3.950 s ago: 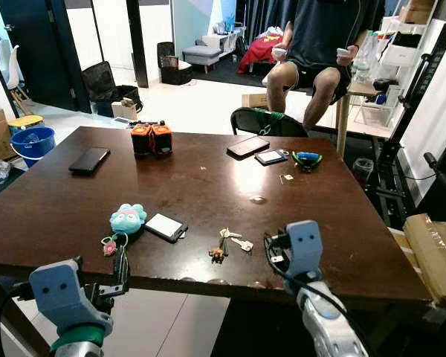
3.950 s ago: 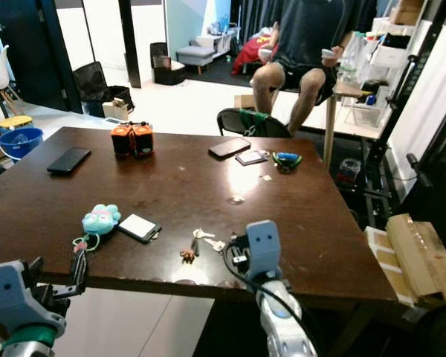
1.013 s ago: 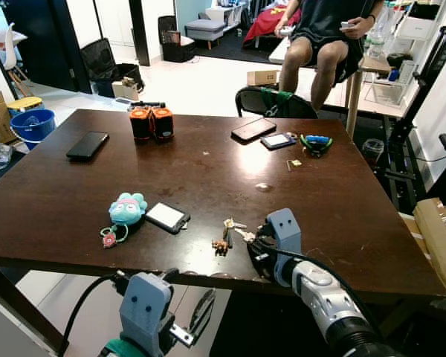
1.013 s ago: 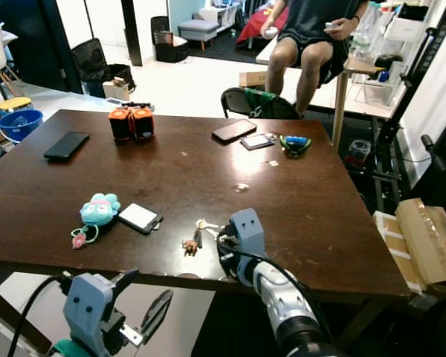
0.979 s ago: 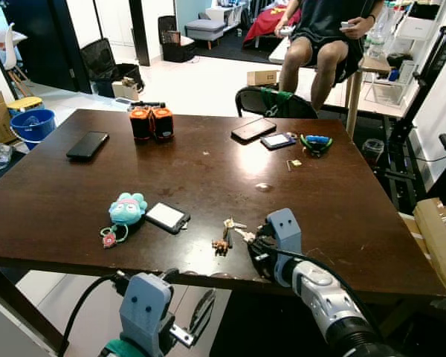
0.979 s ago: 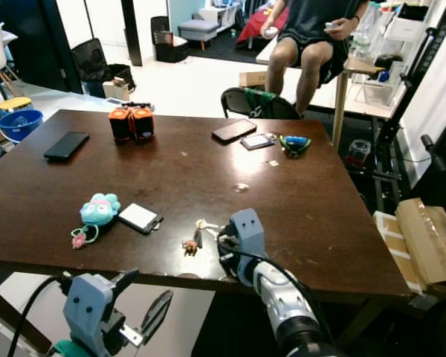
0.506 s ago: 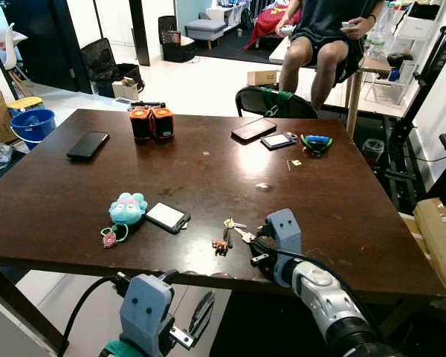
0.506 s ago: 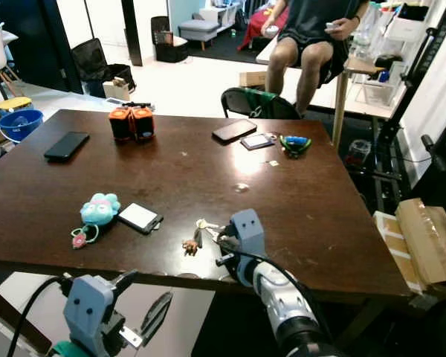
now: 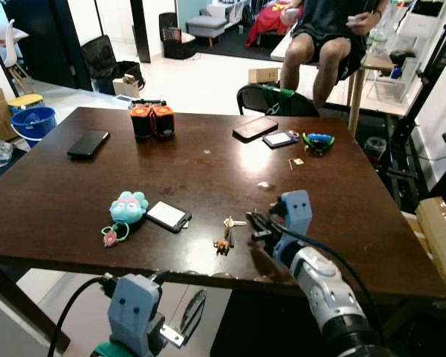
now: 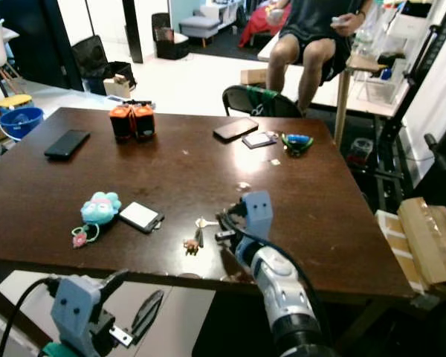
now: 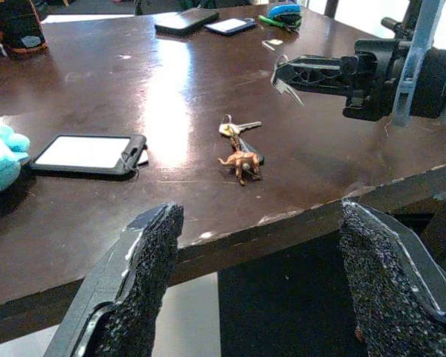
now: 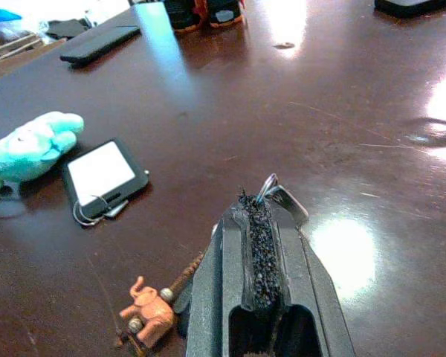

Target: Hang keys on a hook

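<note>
Your right end effector (image 12: 257, 216) is raised a little above the dark wooden table (image 9: 74, 193), its two black fingers pressed together on one small silver key (image 12: 280, 198) with a thin ring. The key sticks out past the fingertips and is off the table surface. The fingers have a rough, grainy padding.

The rest of the keys (image 9: 227, 233) lie flat on the table near its front edge, just beside the right end effector. This bunch has its long axis running roughly from the front edge toward the far side, with one small brown elephant charm (image 12: 149, 306) at the near end and the key heads at the far end.

Your left end effector (image 11: 256, 286) is just off the front edge of the table, its two padded fingers spread wide and holding nothing.

To the left of the bunch you see one flat rectangular device (image 9: 168, 216) with a white screen and one soft teal plush toy (image 9: 128, 207).
</note>
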Robot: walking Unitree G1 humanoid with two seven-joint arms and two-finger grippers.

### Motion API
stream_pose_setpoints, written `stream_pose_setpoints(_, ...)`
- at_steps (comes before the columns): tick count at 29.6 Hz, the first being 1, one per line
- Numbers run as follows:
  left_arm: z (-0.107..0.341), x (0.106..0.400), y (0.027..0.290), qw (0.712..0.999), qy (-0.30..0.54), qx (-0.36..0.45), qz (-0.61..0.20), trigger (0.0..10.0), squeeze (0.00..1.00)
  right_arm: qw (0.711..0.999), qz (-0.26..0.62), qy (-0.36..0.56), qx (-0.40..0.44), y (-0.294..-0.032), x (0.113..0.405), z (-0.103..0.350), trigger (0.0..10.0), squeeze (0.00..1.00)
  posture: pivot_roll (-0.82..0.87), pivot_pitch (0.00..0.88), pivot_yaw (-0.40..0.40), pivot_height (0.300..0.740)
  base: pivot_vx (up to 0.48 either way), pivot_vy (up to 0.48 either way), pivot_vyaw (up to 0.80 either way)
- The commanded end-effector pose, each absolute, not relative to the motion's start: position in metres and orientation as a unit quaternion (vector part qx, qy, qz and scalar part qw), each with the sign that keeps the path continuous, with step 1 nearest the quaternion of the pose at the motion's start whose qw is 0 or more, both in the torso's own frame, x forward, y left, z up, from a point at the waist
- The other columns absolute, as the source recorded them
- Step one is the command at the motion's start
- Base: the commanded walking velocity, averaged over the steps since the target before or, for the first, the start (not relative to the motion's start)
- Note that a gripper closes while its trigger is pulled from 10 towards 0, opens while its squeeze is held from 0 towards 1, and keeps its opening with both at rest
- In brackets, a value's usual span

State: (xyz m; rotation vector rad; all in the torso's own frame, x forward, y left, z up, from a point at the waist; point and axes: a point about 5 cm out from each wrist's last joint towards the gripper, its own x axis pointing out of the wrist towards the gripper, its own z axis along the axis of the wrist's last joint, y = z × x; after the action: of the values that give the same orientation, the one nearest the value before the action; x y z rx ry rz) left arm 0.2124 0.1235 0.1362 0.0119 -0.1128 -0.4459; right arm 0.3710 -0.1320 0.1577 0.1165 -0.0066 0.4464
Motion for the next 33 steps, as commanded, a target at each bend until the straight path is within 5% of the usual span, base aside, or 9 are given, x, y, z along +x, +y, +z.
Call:
stream_pose_setpoints(1,0.139,0.211,0.129,0.974,-0.062,-0.001,-0.216,10.0,0.00,0.972,0.223,-0.012,0.070,-0.131,0.370,0.162,0.0,0.00,-0.13,0.061,0.091,0.740,0.000,0.000,0.00)
stream_pose_setpoints(14,0.157,0.230,0.156,0.991,-0.090,-0.040,-0.086,10.0,0.00,0.975,0.206,-0.022,0.077,-0.127,0.365,0.178,0.1,0.00,-0.13,0.041,0.071,0.740,0.000,0.000,0.00)
stream_pose_setpoints(15,0.164,0.234,0.165,0.993,-0.101,-0.039,-0.047,10.0,0.00,0.974,0.207,-0.034,0.082,-0.123,0.362,0.182,10.0,0.00,-0.13,0.033,0.065,0.740,0.000,0.000,0.00)
stream_pose_setpoints(22,0.172,0.236,0.175,0.993,-0.111,-0.030,0.032,10.0,0.00,0.977,0.184,-0.068,0.083,-0.122,0.339,0.177,10.0,0.00,-0.15,0.000,0.071,0.740,0.000,0.000,0.00)
stream_pose_setpoints(33,0.162,0.233,0.168,0.994,-0.094,-0.020,0.044,10.0,0.00,0.984,0.166,-0.065,0.010,-0.123,0.330,0.168,10.0,0.00,-0.15,0.000,0.077,0.740,0.000,0.000,0.07)
